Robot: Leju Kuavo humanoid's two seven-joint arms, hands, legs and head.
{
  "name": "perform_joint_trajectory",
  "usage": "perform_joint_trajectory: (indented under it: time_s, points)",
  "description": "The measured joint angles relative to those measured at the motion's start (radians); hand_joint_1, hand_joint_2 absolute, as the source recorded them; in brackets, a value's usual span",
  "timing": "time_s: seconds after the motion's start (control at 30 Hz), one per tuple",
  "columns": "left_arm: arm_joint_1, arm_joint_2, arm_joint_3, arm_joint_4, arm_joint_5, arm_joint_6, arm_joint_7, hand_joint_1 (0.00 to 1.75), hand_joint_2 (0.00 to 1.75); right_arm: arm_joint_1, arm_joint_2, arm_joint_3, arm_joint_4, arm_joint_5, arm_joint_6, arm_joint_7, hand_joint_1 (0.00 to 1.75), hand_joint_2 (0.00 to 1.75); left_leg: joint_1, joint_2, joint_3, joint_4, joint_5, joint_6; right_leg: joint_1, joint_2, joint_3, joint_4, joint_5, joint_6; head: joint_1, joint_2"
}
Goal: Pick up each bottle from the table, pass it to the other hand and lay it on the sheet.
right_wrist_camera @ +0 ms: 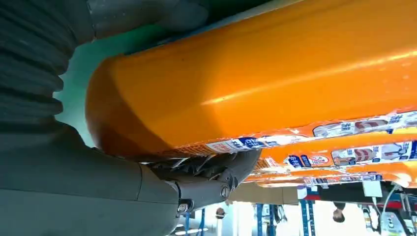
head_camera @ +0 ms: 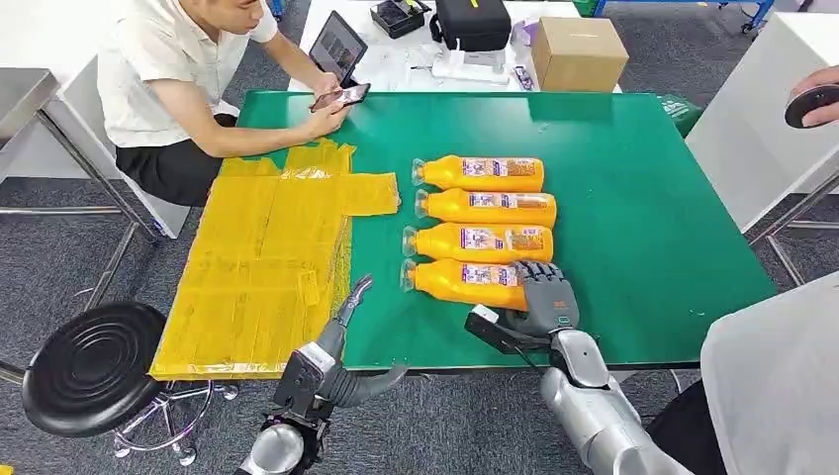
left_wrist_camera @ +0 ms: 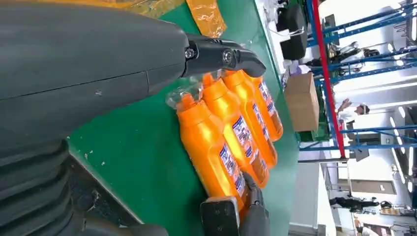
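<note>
Several orange bottles lie side by side on the green table (head_camera: 643, 218), caps pointing toward the yellow sheet (head_camera: 257, 267). My right hand (head_camera: 546, 295) grips the base end of the nearest bottle (head_camera: 465, 282), which still rests on the table. In the right wrist view its fingers (right_wrist_camera: 216, 172) curl around that bottle (right_wrist_camera: 255, 73). My left hand (head_camera: 341, 322) hovers open over the table's front edge, between the sheet and the bottle caps, holding nothing. The left wrist view looks past that hand (left_wrist_camera: 98, 64) at the nearest bottle (left_wrist_camera: 206, 147) and my right hand (left_wrist_camera: 246, 216).
A seated person (head_camera: 188, 89) holds a phone at the table's far left corner. A black stool (head_camera: 94, 366) stands at the front left. A cardboard box (head_camera: 579, 51) and a black bag (head_camera: 473, 22) sit on the table behind. Another person (head_camera: 782, 386) stands close at my right.
</note>
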Motion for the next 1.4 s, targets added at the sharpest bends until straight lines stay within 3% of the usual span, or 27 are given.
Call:
perform_joint_trajectory:
  time_s: [0.2,0.43,0.67,0.97,1.0,1.4]
  points:
    - [-0.002,0.0,-0.001,0.0,0.003,-0.002,0.001,0.0,1.75,-0.003,-0.004,0.011,0.012,-0.007,0.003,-0.006,1.69,1.75,0.0,0.0,0.002,0.0,0.0,0.0,0.0,0.0,0.002,0.0,-0.001,0.0,0.0,0.0]
    - [-0.001,0.0,-0.001,0.0,0.015,0.001,0.003,0.0,1.75,0.009,-0.008,0.017,0.014,-0.05,-0.003,-0.045,1.75,1.75,0.0,0.0,0.004,0.0,-0.002,0.0,0.0,0.0,0.003,0.0,-0.001,0.0,0.0,0.0]
    - [0.02,-0.015,0.018,-0.01,0.181,0.017,0.019,0.0,1.75,0.09,0.031,-0.028,-0.053,-0.424,0.01,-0.331,1.75,1.75,0.001,0.001,0.005,0.0,-0.003,0.0,0.001,0.001,0.005,0.0,-0.001,0.0,0.0,0.0]
    - [0.101,-0.017,0.048,-0.064,0.55,-0.008,0.105,0.0,1.75,0.24,0.064,-0.031,-0.294,-0.602,0.021,-0.341,1.69,1.75,0.001,0.0,0.0,0.0,-0.003,0.0,0.001,0.0,0.001,0.0,-0.002,-0.001,0.0,0.0]
    - [0.109,-0.014,0.048,-0.071,0.578,-0.014,0.113,0.0,1.75,0.248,0.066,-0.03,-0.309,-0.612,0.019,-0.341,1.75,1.75,0.001,0.0,-0.001,0.0,-0.004,0.0,0.001,0.0,0.001,0.0,-0.002,-0.001,0.0,0.0]
    - [0.113,0.022,0.023,-0.097,0.584,-0.076,0.101,0.0,1.75,0.252,0.101,0.031,-0.332,-0.628,0.039,-0.341,1.73,1.75,0.001,0.0,-0.005,0.0,-0.003,0.0,0.001,0.0,-0.003,0.0,-0.002,-0.001,0.0,0.0]
